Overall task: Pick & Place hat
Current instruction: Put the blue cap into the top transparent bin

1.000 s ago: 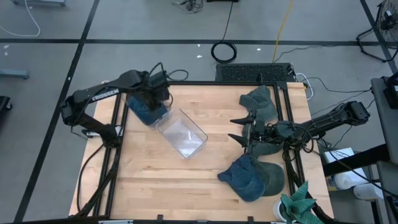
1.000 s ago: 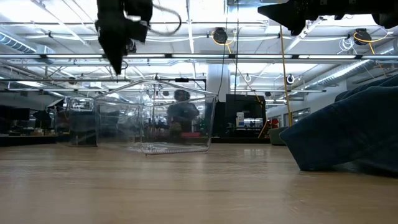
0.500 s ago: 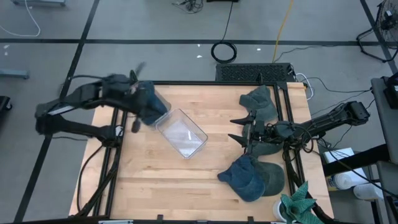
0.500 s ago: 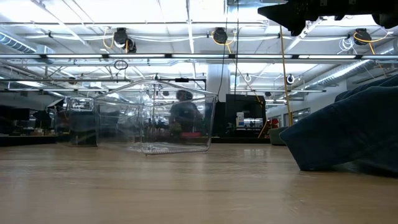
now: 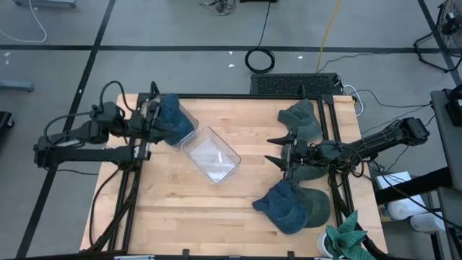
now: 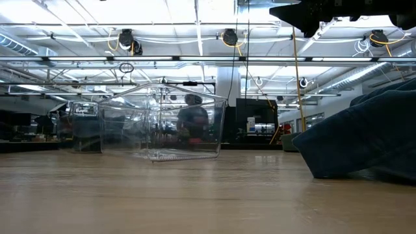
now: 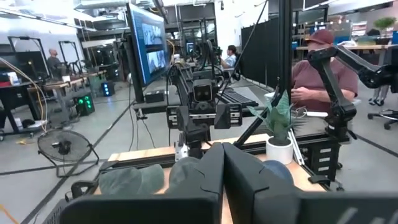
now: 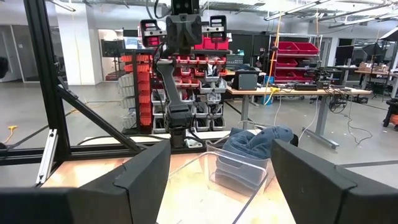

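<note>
Table (image 5: 238,206): light wood, black frame.
Clear bin (image 5: 210,154): left of centre, on the table.
Blue hat (image 5: 172,120): bunched at the bin's far-left end, in a second clear bin.
Other hats (image 5: 292,206): near right; one more far right.
Left gripper (image 5: 150,118): at the table's far-left edge beside the blue hat, fingers together, holding nothing.
Right gripper (image 5: 278,150): right of centre, fingers spread wide, empty.

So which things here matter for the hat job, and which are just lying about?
Job:
- blue hat in the second clear bin
- blue hat, near right
- three green hats
- left tool
- right tool

Lying about:
- potted plant
- cable coil on the floor
</note>
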You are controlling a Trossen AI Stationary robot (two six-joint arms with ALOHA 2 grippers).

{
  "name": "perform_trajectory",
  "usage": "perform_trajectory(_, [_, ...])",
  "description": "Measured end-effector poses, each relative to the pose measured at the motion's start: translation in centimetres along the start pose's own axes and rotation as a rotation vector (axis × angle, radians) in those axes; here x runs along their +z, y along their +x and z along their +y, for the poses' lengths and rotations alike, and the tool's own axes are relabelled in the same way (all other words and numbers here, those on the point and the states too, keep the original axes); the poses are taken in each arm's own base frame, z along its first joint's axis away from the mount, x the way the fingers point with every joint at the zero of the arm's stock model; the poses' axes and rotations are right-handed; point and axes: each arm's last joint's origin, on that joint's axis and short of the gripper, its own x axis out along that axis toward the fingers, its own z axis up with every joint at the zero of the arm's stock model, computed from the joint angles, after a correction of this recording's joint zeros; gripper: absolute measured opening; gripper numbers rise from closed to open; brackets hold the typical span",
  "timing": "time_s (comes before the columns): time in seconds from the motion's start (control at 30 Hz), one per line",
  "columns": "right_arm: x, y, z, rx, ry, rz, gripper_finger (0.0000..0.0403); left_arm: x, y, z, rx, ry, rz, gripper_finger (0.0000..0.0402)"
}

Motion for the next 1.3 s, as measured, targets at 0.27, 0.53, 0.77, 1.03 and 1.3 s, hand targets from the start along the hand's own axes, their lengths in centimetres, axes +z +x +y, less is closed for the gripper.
perform_trajectory(0.27, [0.5,0.2,2.8,0.101,-0.017,0.051,0.0265,-0.4,0.4,0.3,0.056,-0.125,0.021,0.0082])
perform_trajectory(0.53, [4.2,2.5,10.2,0.075,-0.174,0.461,0.0265,-0.7,0.4,0.2,0.055,-0.131,0.054,0.0151])
perform_trajectory(0.77, [3.8,2.8,14.1,0.074,-0.058,1.036,0.0265,-0.8,0.4,0.2,0.055,-0.131,0.062,0.0181])
perform_trajectory(1.03, [1.7,1.8,14.3,-0.104,0.349,1.359,0.0265,-0.8,0.4,0.2,0.055,-0.132,0.064,0.0192])
perform_trajectory(1.3, [-0.4,0.9,13.0,-0.312,0.487,1.488,0.0265,-0.8,0.4,0.2,0.055,-0.132,0.063,0.0187])
